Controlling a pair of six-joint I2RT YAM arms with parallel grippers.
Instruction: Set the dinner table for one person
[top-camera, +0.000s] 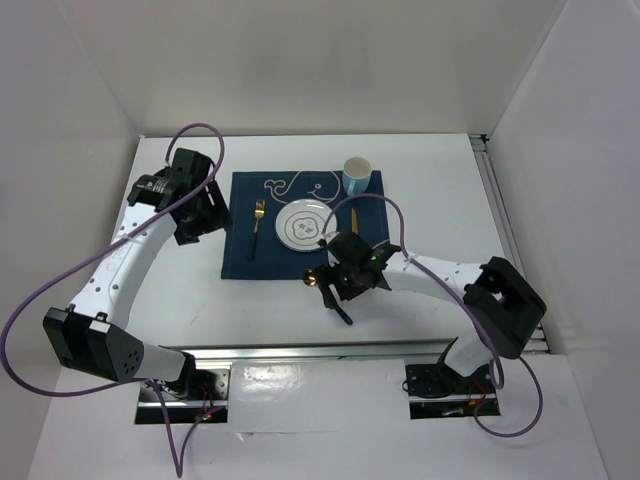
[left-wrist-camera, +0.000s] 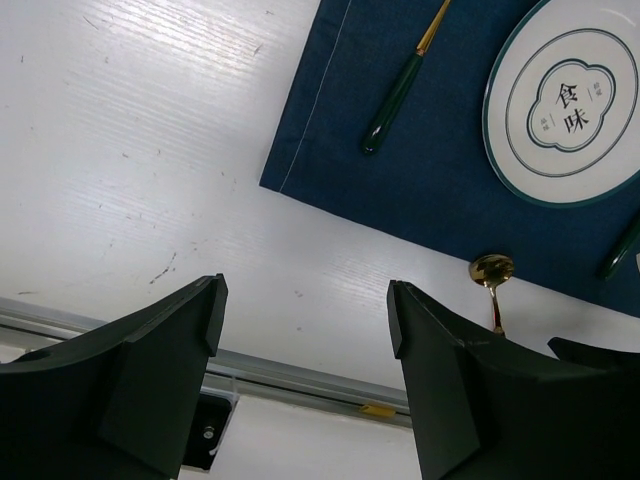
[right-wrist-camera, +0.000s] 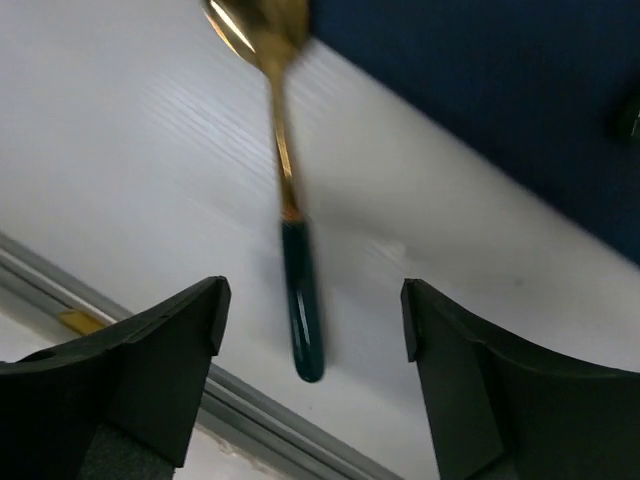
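The white dinner table carries a navy whale-print placemat. On the mat lie a white plate, a gold fork with a dark green handle, a blue cup and a knife right of the plate. A gold spoon with a dark green handle lies on the bare table just off the mat's near edge. My right gripper hovers over it, open and empty. In the right wrist view the spoon lies between the fingers of the right gripper. My left gripper is open and empty, left of the mat.
An aluminium rail runs along the near table edge, another along the right. White walls enclose the table. The left wrist view shows the left gripper, fork, plate, spoon bowl and mat.
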